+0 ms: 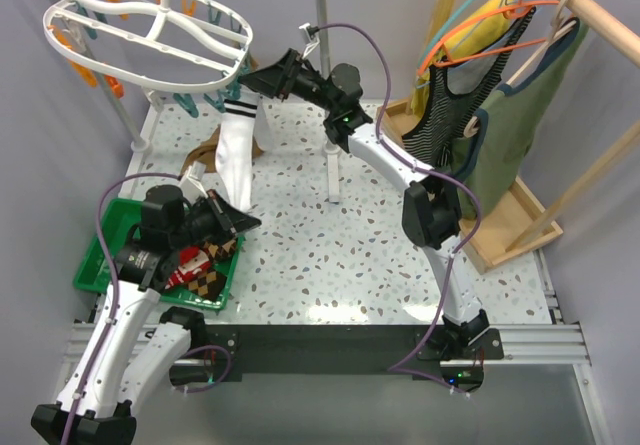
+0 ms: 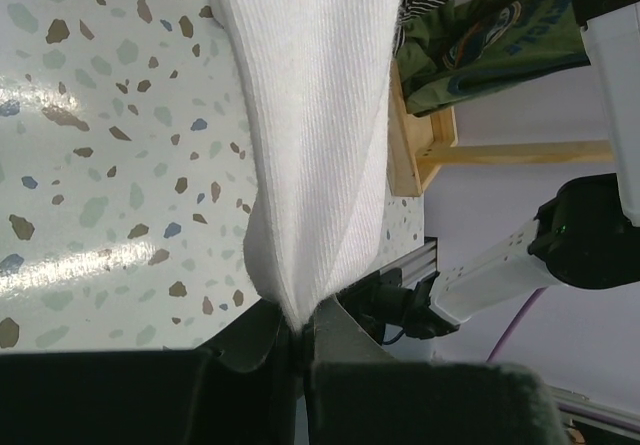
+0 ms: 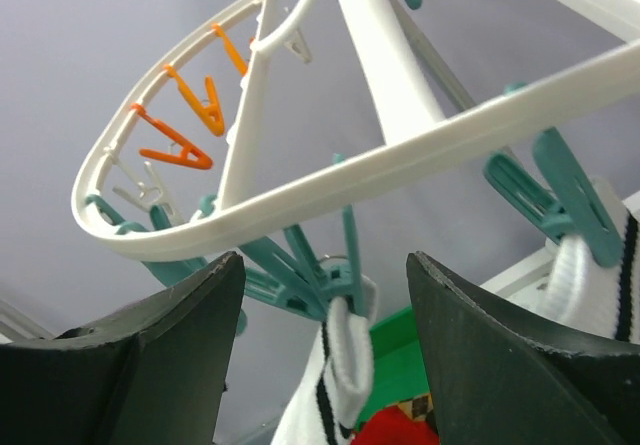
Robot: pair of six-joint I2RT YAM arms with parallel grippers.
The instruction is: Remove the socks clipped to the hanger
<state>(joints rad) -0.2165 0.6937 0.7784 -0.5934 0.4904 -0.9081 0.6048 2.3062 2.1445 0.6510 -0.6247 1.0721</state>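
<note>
Hanger (image 1: 160,25) clips white sock (image 1: 236,160) near green bin (image 1: 108,227), hung garments (image 1: 500,115) apart.

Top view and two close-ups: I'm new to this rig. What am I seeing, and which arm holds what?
The top view looks down on two robot arms bolted at the near edge of the table. The other pictures come from a camera on each wrist. The left gripper is shut on the lower end of a white sock hanging from a teal clip on the white hanger. The right gripper stands open, facing that clip. A green bin on the table holds a red sock and a diamond-patterned sock.
</note>
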